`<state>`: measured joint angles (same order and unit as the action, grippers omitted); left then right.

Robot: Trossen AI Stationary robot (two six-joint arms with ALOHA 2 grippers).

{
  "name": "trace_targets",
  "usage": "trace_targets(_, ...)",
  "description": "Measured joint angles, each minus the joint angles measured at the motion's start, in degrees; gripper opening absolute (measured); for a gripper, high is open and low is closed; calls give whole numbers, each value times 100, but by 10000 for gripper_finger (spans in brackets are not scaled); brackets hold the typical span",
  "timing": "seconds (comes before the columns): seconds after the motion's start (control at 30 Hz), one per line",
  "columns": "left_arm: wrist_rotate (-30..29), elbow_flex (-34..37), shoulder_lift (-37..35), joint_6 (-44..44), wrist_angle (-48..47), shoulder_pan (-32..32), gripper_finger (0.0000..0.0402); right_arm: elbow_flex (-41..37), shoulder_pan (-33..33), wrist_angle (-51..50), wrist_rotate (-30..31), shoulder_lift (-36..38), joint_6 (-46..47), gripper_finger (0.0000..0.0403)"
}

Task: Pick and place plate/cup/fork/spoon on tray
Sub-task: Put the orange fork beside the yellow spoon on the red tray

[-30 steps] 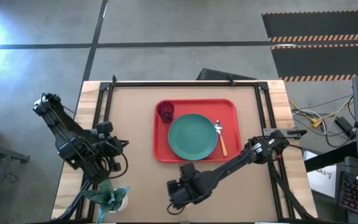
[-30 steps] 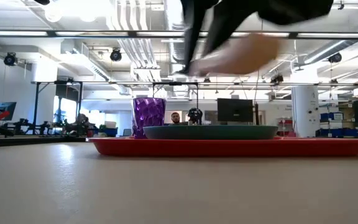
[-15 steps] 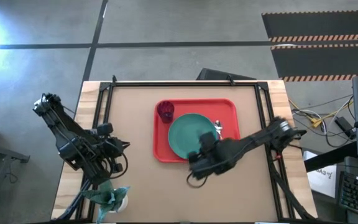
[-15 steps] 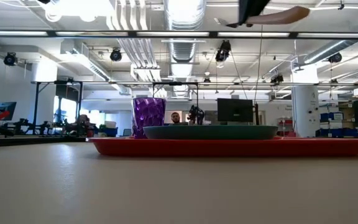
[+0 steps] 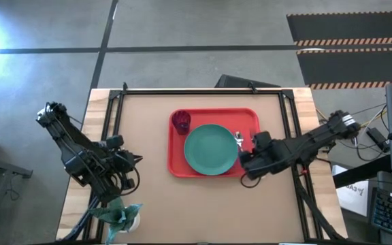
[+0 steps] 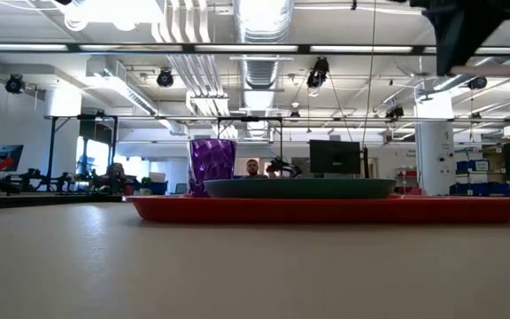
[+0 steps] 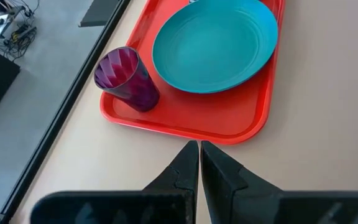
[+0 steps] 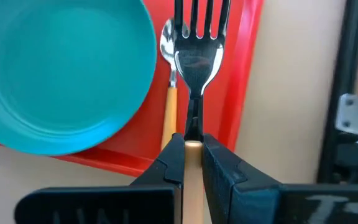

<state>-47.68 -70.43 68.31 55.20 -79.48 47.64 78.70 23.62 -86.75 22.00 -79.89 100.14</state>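
Observation:
The red tray [image 5: 250,116] lies mid-table. On it rest the teal plate [image 5: 211,150], the purple cup [image 5: 181,121] at its far left corner, and the orange-handled spoon [image 8: 168,43] right of the plate. My right gripper [image 5: 247,165] hangs above the tray's near right corner, shut on the fork [image 8: 194,62]. The fork's tines [image 8: 201,12] stand over the tray beside the spoon's bowl. The low view shows this gripper [image 6: 467,35] high above the table. My left gripper [image 7: 199,149] is shut and empty at the table's left [image 5: 131,160]. My right gripper pinches the fork's orange handle [image 8: 192,149] between its two fingers, close to where the metal neck begins. The fork lies about level, crosswise to the fingers at their tips, tines forward. It is lifted clear, above the tray's right part.
A pale green plant in a pot [image 5: 121,216] stands at the table's near left corner. A black frame [image 5: 203,90] runs along the table's far and side edges. A person [image 6: 252,167] shows far off in the room behind. Bare tabletop lies near and left of the tray.
My right gripper has gone from the table's near edge toward the far right and up, to above the tray's near right corner, carrying the fork clear of the table. The things on the tray have stayed in place.

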Motion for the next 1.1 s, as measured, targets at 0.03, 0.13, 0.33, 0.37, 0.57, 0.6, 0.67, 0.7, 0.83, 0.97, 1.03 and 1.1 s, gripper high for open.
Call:
trace_targets(0.03, 0, 0, 0, -2, 0, 0, 0, -244, 18, 215, 0, 106, 58, 18)
trace_targets(0.13, -2, 2, 0, 1, -1, 0, 0, -951, 10, 902, -15, 359, -70, 18)
trace_targets(0.33, -270, 9, 82, 17, 16, -2, 0, -2415, -117, 2269, -362, 872, -560, 18)
trace_targets(0.37, -346, 9, 100, 41, 21, -4, 0, -2638, -146, 2367, -409, 975, -576, 18)
trace_targets(0.57, -406, 60, 228, 976, 17, -81, 0, -3752, -233, 3121, -802, 1810, -745, 18)
trace_targets(0.6, -407, 73, 264, 1110, 15, -95, 0, -3893, -255, 3306, -788, 1981, -825, 18)
trace_targets(0.67, -411, 116, 354, 1374, 26, -136, 0, -4142, -314, 3625, -646, 2301, -970, 18)
trace_targets(0.7, -418, 155, 394, 1516, 20, -160, 0, -4240, -365, 3711, -585, 2449, -1016, 18)
trace_targets(0.83, -428, 366, 531, 2032, 10, -294, 0, -4445, -707, 3829, -496, 2924, -1255, 18)
trace_targets(0.97, -426, 569, 599, 2299, 147, -425, 0, -4472, -1156, 3894, -479, 3139, -1648, 18)
trace_targets(1.03, -427, 663, 595, 2299, 303, -504, 0, -4474, -1481, 3986, -416, 3151, -1950, 18)
trace_targets(1.1, -425, 782, 572, 2299, 442, -615, 0, -4476, -1874, 4184, -465, 3117, -2366, 18)
